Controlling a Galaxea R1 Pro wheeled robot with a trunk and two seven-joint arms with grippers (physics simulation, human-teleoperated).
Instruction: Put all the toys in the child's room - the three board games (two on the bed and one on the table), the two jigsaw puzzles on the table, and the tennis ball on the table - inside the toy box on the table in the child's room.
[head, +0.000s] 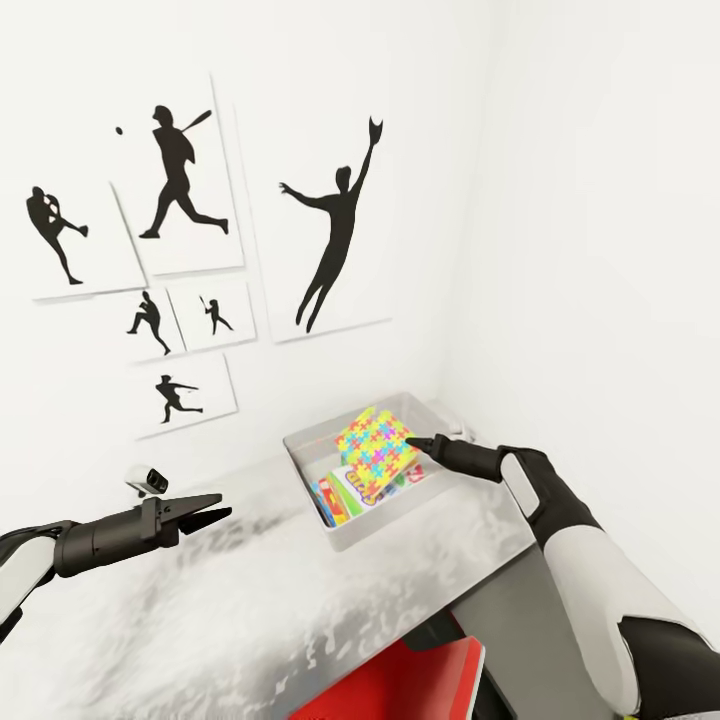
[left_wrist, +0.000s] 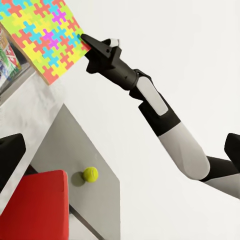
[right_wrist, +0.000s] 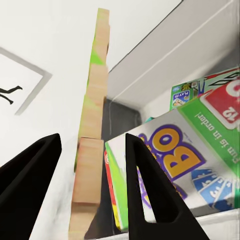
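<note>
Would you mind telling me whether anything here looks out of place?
Yes: the small yellow-green tennis ball lies below the white-topped table, beside a red object, not in the light-grey toy box. The multicoloured jigsaw puzzle stands tilted in the box at the right end effector.

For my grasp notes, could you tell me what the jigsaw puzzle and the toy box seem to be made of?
The jigsaw puzzle: seemingly wood or thick card; the right wrist view shows a pale, tan, matt edge under the glossy printed face. The toy box: probably plastic, judging by its smooth, uniform light-grey walls, thin rim and soft sheen, though the render leaves this open.

jigsaw puzzle (head: 376, 453) tilted in toy box (head: 310, 458)
</note>
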